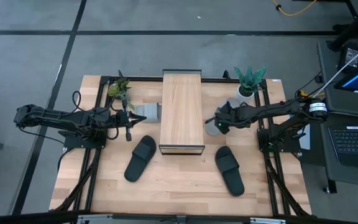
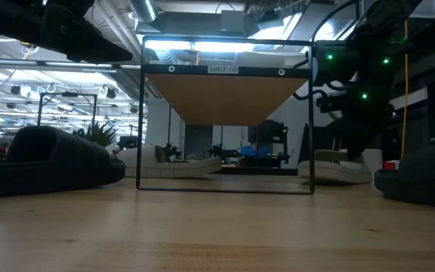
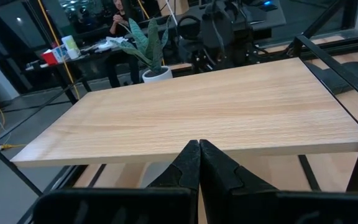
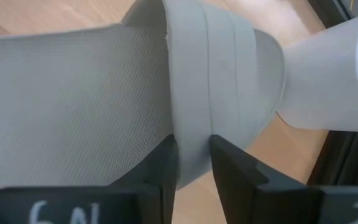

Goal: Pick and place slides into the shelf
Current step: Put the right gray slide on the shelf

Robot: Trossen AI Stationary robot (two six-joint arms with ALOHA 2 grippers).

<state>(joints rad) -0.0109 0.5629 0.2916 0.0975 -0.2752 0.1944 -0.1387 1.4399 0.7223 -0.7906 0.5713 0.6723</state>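
Note:
The shelf, with its light wood top and dark frame, stands mid-table. One light grey slide lies at the shelf's left side, partly under it. My left gripper is beside that slide, shut and raised, and faces the shelf top. The other grey slide lies at the shelf's right side, and my right gripper is closing on it. Two black slides rest sole-down on the near half of the table. My right gripper is closing on the grey slide's ribbed strap. The strap is between the two fingers, one finger on the footbed side and the other on the outer side. In the low view the slide appears to rest on the table.
A white plant pot stands close behind the right grey slide, and its plant is at the far right corner. A second plant stands far left. There is bare table between the black slides. A laptop sits off the table's right side.

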